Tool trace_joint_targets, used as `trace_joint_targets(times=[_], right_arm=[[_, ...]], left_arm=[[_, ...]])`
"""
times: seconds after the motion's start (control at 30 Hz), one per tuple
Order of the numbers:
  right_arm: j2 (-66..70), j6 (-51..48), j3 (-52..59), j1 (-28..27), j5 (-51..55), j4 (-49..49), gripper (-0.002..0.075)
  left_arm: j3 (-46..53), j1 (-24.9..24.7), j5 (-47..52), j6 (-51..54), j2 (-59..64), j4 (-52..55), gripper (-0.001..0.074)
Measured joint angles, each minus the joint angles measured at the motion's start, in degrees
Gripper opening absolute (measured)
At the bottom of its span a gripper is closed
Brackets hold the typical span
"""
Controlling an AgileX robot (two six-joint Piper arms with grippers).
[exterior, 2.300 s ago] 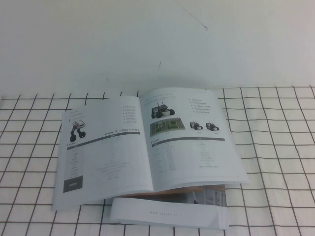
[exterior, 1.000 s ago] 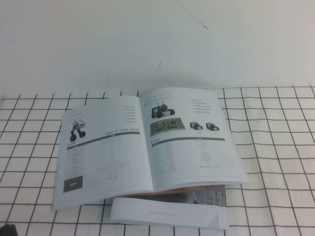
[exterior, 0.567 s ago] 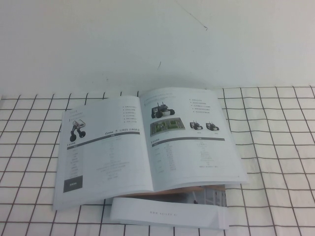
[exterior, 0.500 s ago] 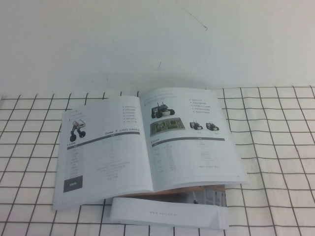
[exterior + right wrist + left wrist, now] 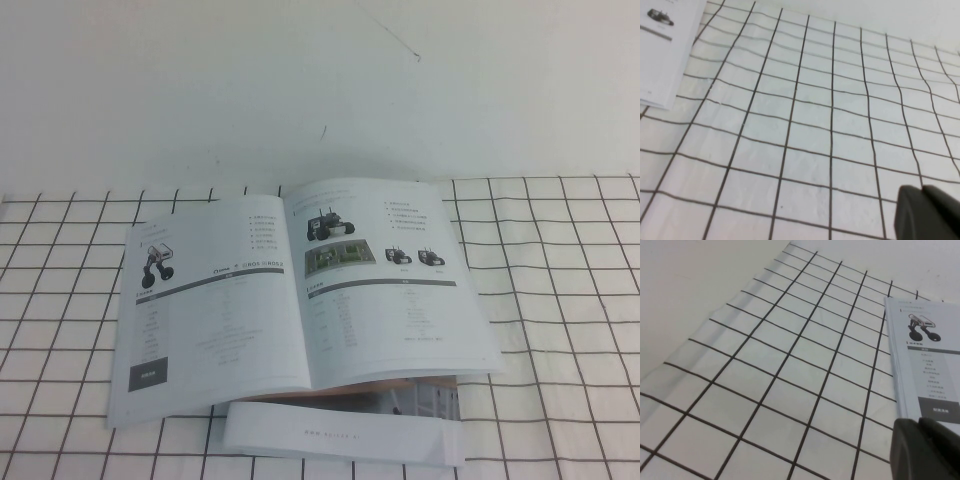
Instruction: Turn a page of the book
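The book (image 5: 300, 290) lies open on the grid cloth in the high view. The page (image 5: 210, 310) lies flat on the left side, showing a rover, a grey bar and a small dark box. The right side shows one large and two small rover pictures. Neither gripper is in the high view. My left gripper (image 5: 918, 423) is shut and empty, hovering just off the near left corner of the page (image 5: 927, 365). My right gripper (image 5: 921, 190) is shut and empty over bare cloth, well to the right of the book's corner (image 5: 665, 45).
A booklet with a photo and a white band (image 5: 345, 432) sticks out from under the book's front edge. The black-lined grid cloth (image 5: 560, 330) covers the table on both sides of the book. Behind it is a plain white surface (image 5: 300, 90).
A dark bit of my left gripper showed at the high view's bottom left corner a second ago and is gone now. The book and its pages have not moved.
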Motion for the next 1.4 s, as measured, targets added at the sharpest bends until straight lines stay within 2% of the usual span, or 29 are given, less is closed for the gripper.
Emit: trace_joint_targets(times=[0.2, 0.47, 0.63, 1.4], right_arm=[[-0.1, 0.0, 0.4, 0.0, -1.5, 0.0, 0.0001], [-0.1, 0.0, 0.4, 0.1, -1.7, 0.0, 0.0001], [-0.1, 0.0, 0.4, 0.1, -1.7, 0.0, 0.0001], [-0.1, 0.0, 0.4, 0.1, -1.7, 0.0, 0.0001]], left_arm=[[0.0, -0.6, -0.1, 0.0, 0.0, 0.0, -0.0003], [0.0, -11.3, -0.1, 0.0, 0.0, 0.0, -0.0003], [0.0, -14.9, -0.1, 0.0, 0.0, 0.0, -0.0003], [0.0, -15.5, -0.3, 0.0, 0.0, 0.0, -0.0003]])
